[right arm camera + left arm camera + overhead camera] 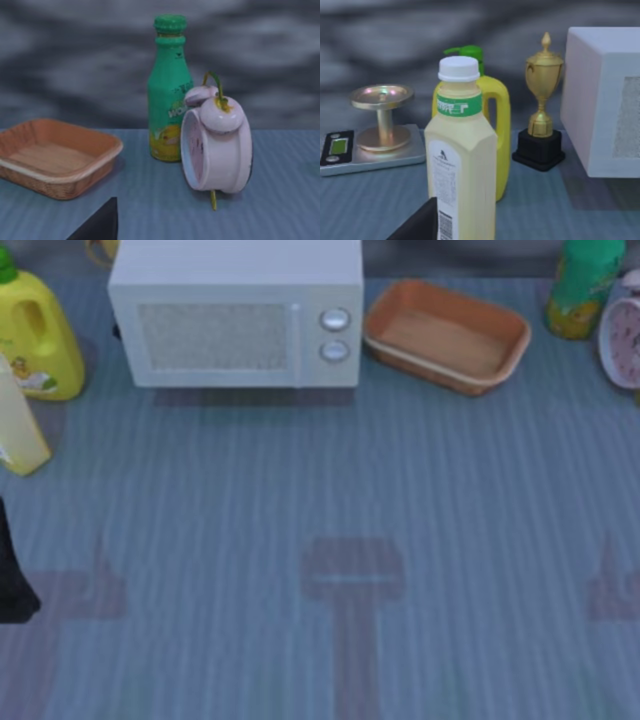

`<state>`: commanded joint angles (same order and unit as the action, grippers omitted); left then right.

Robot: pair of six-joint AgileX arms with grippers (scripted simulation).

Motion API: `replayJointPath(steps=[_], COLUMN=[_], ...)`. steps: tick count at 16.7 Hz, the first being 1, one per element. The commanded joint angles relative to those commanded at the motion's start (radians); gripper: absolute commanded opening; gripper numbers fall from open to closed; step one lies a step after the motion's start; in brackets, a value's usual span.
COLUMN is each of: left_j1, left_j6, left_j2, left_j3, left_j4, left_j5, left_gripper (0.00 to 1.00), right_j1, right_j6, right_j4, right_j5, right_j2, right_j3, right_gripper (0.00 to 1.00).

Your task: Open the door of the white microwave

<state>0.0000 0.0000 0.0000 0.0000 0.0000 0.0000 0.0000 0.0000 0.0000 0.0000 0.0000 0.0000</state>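
Two arms are available, but only the left one shows in the top view, as a dark shape at the table's (400, 540) left edge. The left end effector (417, 225) appears in its own wrist view only as a dark tip, so I cannot tell whether its fingers are wide or narrow. The right end effector (97, 222) is likewise just a dark tip in its wrist view, and its opening cannot be told either.

From the left end effector, the white microwave (236, 310) lies ahead and off to the side, well apart, with its front facing the arms. A cream bottle (461, 160) and a yellow detergent jug (495, 130) stand between that end effector and the microwave's near corner. The door (205, 338) is shut flush, its long axis running across the front, with the knob panel (335, 335) at its far end from the left arm.

From the right end effector the wooden tray (55, 160), green bottle (170, 95) and pink alarm clock (217, 145) fill the view; the microwave does not show there. I judge the left arm better placed for the door.
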Motion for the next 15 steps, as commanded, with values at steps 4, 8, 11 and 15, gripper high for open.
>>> replayJointPath(steps=[4, 8, 11, 15], left_j1=[-0.011, -0.070, -0.136, -0.244], left_j6=[-0.007, -0.053, -0.110, -0.211], left_j2=[0.030, 0.215, 0.454, 0.856], left_j3=[0.029, 0.209, 0.447, 0.873], left_j4=[-0.022, -0.144, -0.280, -0.490], left_j5=[-0.005, -0.034, -0.067, -0.119], left_gripper=[1.00, 1.00, 1.00, 1.00], right_j1=[0.000, 0.000, 0.000, 0.000], right_j6=[0.000, 0.000, 0.000, 0.000], right_j4=[0.000, 0.000, 0.000, 0.000], right_j5=[0.000, 0.000, 0.000, 0.000], right_j2=[0.000, 0.000, 0.000, 0.000], right_j3=[0.000, 0.000, 0.000, 0.000], right_gripper=[1.00, 1.00, 1.00, 1.00])
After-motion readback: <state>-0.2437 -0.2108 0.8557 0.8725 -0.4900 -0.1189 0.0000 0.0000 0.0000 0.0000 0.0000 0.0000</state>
